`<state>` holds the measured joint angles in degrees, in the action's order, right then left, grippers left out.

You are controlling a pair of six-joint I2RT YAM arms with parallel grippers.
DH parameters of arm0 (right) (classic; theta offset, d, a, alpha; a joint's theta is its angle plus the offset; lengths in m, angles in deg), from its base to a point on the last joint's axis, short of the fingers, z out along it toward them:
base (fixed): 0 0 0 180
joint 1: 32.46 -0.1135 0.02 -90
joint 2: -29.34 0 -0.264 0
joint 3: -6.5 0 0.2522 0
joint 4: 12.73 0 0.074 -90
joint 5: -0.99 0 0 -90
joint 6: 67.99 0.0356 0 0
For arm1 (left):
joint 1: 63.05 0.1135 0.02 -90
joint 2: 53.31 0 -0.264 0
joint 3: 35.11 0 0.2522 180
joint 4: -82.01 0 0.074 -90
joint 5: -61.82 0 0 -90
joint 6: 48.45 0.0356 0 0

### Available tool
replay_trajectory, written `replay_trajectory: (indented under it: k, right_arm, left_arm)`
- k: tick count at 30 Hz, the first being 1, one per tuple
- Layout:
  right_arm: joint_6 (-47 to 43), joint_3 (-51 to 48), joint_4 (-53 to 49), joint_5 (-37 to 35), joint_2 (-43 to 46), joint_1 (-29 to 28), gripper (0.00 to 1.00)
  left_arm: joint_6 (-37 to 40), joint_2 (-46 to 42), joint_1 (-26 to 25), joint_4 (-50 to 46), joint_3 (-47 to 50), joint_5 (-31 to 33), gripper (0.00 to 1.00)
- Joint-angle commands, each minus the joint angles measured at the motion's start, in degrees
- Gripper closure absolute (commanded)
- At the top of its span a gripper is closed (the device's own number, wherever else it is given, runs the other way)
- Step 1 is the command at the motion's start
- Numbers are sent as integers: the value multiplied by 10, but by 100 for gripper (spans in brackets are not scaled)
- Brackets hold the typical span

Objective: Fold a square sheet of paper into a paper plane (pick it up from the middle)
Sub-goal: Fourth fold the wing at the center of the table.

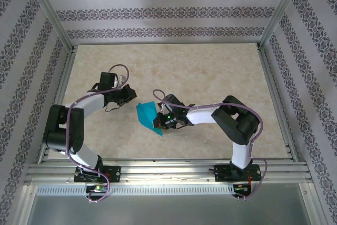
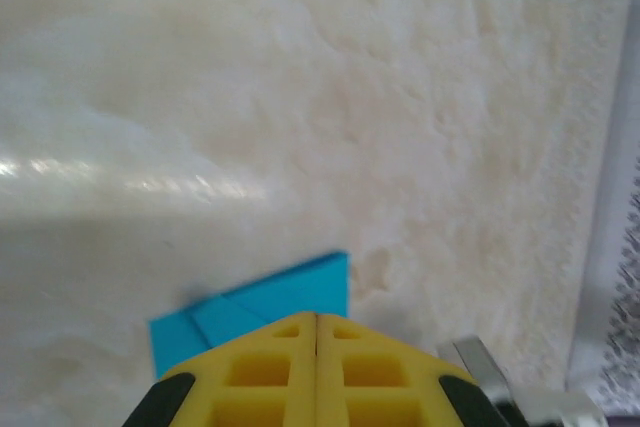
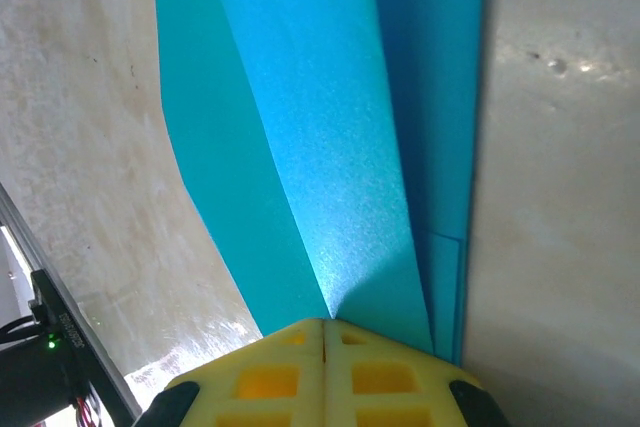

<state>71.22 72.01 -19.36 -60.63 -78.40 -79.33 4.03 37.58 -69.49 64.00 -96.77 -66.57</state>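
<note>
At the near edge, both arm bases are bolted to a metal rail [image 1: 168,168]. From the right base, the right arm reaches leftward across the surface [image 1: 210,72], low over it.

The right hand [image 1: 158,124] has its yellow fingers [image 3: 260,377] pressed together, pinching the paper [image 1: 146,112]. In the right wrist view the teal paper fans out from the seam between the fingertips [image 3: 325,332]. A sharp crease starts at the tips and runs away from them. A second, darker layer lies along the right side, with a straight edge against the pale surface.

From above, the paper is a folded teal piece lying roughly at the middle of the surface, a little left of centre. It sits between the two hands, and its near, narrow end points toward the rail beside the right hand.

Just beyond it, the left hand [image 1: 132,98] is in the air near the paper's far left corner. Its yellow fingers [image 2: 260,372] are pressed together with no gap at the tips [image 2: 316,332]. In the left wrist view the paper [image 2: 280,297] lies flat just past those tips, partly hidden by them. A fold line shows across it. The left hand is clear of the edge.

Farther on, the marbled beige surface runs to a metal frame and patterned walls [image 1: 158,9].
</note>
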Motion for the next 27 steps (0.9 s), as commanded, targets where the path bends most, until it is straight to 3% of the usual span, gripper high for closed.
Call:
replay_trajectory:
  k: [1, 11, 21, 27]
  right_arm:
    - [-14, -16, -100, -18, -24, 8, 100]
    - [-13, -12, -103, -13, -22, 8, 100]
    - [6, 46, -76, 9, 12, 10, 100]
    - [26, 123, -78, -9, -34, 13, 100]
  left_arm:
    - [-19, 3, -35, 36, 33, -41, 94]
    - [-37, 83, -55, 111, 41, -59, 93]
    - [-6, 121, -54, 47, 33, -11, 97]
    - [12, 115, -55, 36, 42, -8, 97]
